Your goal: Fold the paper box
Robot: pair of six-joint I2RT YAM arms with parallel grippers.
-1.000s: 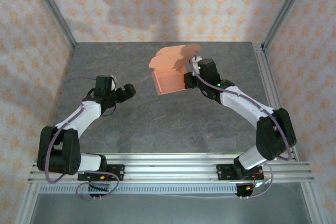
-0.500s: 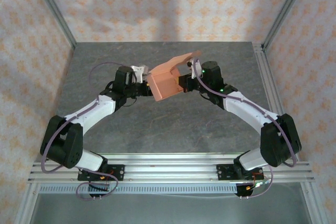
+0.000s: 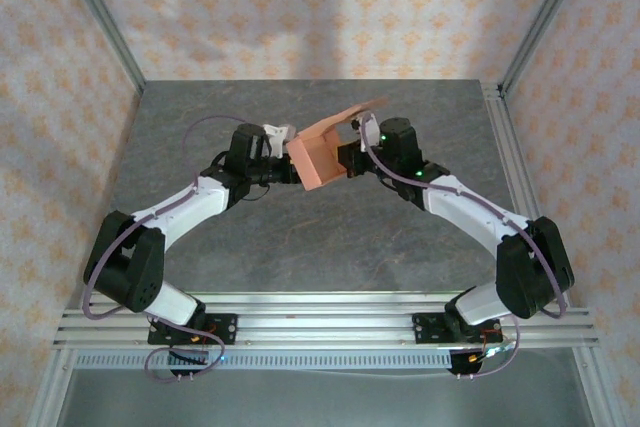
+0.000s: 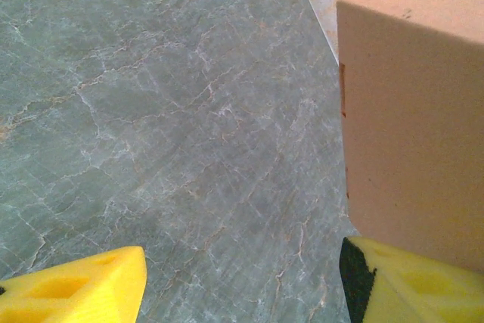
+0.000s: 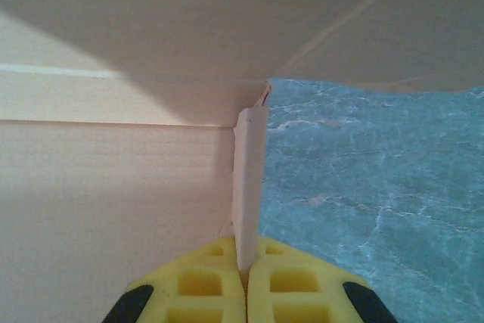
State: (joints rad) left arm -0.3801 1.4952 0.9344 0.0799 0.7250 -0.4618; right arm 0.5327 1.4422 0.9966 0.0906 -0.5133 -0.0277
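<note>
Grey marbled surface; salmon paper box, open-topped with one flap raised, tilted above the middle of it.
My right pincer: together, clamped on a thin side wall of the box. My left pincer: apart, one yellow finger touching the box's outer face, the other well clear.

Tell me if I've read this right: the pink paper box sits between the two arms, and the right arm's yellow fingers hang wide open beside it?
Not quite. The right gripper is not open. Its yellow fingers are pressed together on a thin wall of the paper box, as the right wrist view shows. The rest holds: the box does sit between the two arms.
</note>
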